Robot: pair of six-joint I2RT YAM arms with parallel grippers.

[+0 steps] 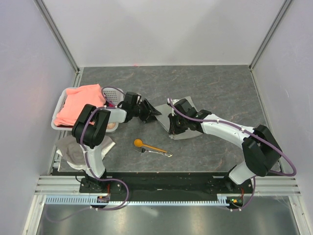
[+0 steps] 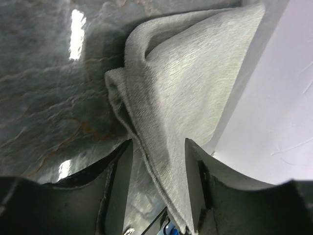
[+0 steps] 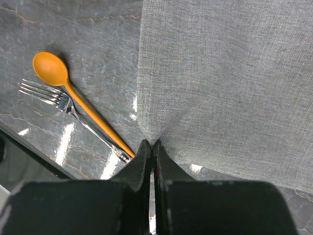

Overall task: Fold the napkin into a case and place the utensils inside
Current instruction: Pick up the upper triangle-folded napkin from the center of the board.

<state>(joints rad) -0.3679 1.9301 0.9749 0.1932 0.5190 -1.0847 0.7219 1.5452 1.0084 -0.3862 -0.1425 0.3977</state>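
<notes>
The light grey napkin (image 1: 164, 120) lies partly folded at the table's middle, between my two grippers. My left gripper (image 1: 149, 110) is at its left corner; in the left wrist view the jaws (image 2: 159, 142) stand apart, with a raised fold of the napkin (image 2: 186, 83) between them, lying against the right finger. My right gripper (image 1: 172, 128) is shut on the napkin's near edge (image 3: 225, 73), pinching a small peak of cloth at its tips (image 3: 151, 143). The orange spoon (image 1: 138, 142) and the silvery fork (image 1: 157, 153) lie side by side in front of the napkin, also in the right wrist view as spoon (image 3: 49, 67) and fork (image 3: 46, 93).
A white plastic basket (image 1: 113, 93) holding a salmon-pink cloth (image 1: 80, 103) stands at the left. A whitish-grey rag (image 1: 73, 149) lies in front of it by the left arm's base. Enclosure walls rise on three sides.
</notes>
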